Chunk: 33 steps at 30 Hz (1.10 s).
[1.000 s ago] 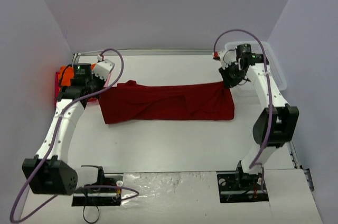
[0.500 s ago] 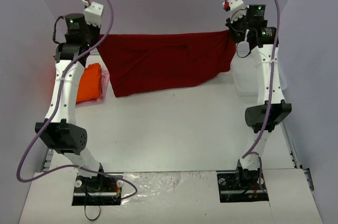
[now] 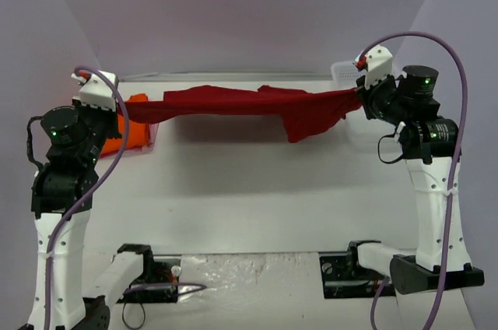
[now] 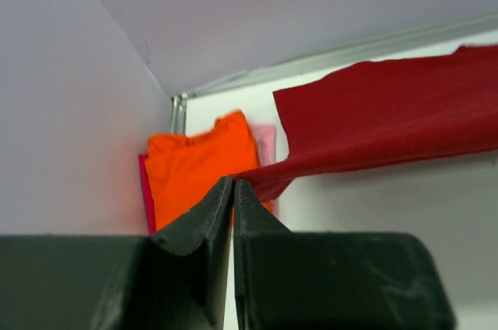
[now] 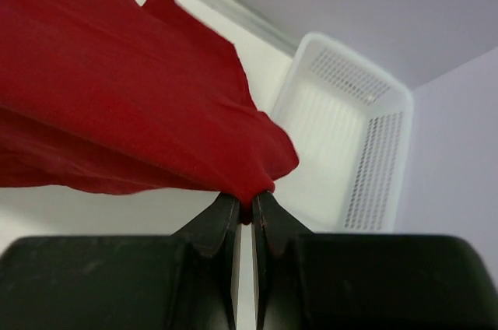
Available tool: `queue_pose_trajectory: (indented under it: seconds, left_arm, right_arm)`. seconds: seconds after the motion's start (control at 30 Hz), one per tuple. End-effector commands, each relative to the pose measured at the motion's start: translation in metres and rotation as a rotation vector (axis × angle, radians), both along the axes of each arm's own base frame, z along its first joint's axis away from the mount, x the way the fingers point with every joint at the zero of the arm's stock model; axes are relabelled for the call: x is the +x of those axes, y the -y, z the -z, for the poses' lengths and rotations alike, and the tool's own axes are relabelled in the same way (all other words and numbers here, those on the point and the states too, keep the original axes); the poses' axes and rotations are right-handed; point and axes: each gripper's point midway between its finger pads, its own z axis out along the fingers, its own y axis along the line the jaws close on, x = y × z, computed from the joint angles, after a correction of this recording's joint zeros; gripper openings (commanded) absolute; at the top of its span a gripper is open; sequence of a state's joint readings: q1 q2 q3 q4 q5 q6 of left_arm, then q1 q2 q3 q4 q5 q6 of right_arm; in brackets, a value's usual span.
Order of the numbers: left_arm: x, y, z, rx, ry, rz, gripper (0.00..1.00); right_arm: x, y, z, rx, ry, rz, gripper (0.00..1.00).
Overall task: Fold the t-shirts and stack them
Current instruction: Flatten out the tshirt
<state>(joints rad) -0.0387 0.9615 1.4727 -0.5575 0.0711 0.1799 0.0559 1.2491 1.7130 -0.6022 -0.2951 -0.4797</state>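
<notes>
Whereas a second ago the dark red t-shirt [image 3: 233, 103] lay rumpled on the bench [image 3: 257, 190] between the arms, the overhead view now has it off the surface altogether. It is stretched into a narrow, near-level band above the far half, with one loose flap hanging right of centre. The left pincer [image 3: 118, 109] and the right pincer [image 3: 359, 91] each hold one end. Judgement: the garment is being shaken out for a flatter lay-down, and no fold on it is begun. The orange t-shirt [image 3: 134, 132] sits at the far left, beneath the left end of the band.

Left wrist view: the left pincer is closed to a slit, with a pinch of dark red cloth caught at its tips. From there the cloth runs away to the right, smooth and taut along its lower edge. Behind it the orange t-shirt lies over the pale pink t-shirt [image 4: 267, 143], close to the side wall [image 4: 70, 112] — two garments already set aside together, by the look of it.

Right wrist view: the right pincer is likewise clamped on a gathered corner of the red cloth. The fabric fans out leftward in soft creases, plain and unmarked. A white mesh basket [image 5: 350, 135] stands just beyond it; I see nothing inside.
</notes>
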Motion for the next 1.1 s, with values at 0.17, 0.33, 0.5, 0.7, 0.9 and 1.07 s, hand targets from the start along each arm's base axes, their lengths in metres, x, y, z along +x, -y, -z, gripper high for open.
queue_pose_trajectory:
  seconds: [0.17, 0.33, 0.5, 0.7, 0.9, 1.07]
  left_arm:
    - [-0.044, -0.011, -0.001, 0.000, -0.010, -0.047, 0.02]
    - [-0.045, -0.005, -0.034, -0.038, 0.030, -0.016, 0.02]
    - [-0.029, -0.010, -0.053, -0.042, 0.056, -0.048, 0.02]
    - [0.058, -0.013, -0.008, -0.034, -0.085, -0.066, 0.02]
    - [0.157, -0.010, 0.083, -0.037, -0.269, -0.064, 0.02]
    - [0.226, -0.012, 0.100, -0.047, -0.292, -0.083, 0.02]
  right_arm:
    - [-0.063, 0.018, -0.032, -0.029, 0.150, 0.067, 0.00]
    - [-0.060, 0.013, -0.081, 0.027, 0.252, 0.066, 0.00]
    - [-0.025, 0.018, -0.089, 0.033, 0.267, 0.108, 0.00]
    - [0.067, 0.012, -0.018, 0.041, 0.109, 0.115, 0.00]
    - [0.140, 0.004, 0.033, 0.063, 0.024, 0.108, 0.00]
    - [0.195, 0.004, 0.033, 0.037, 0.043, 0.136, 0.00]
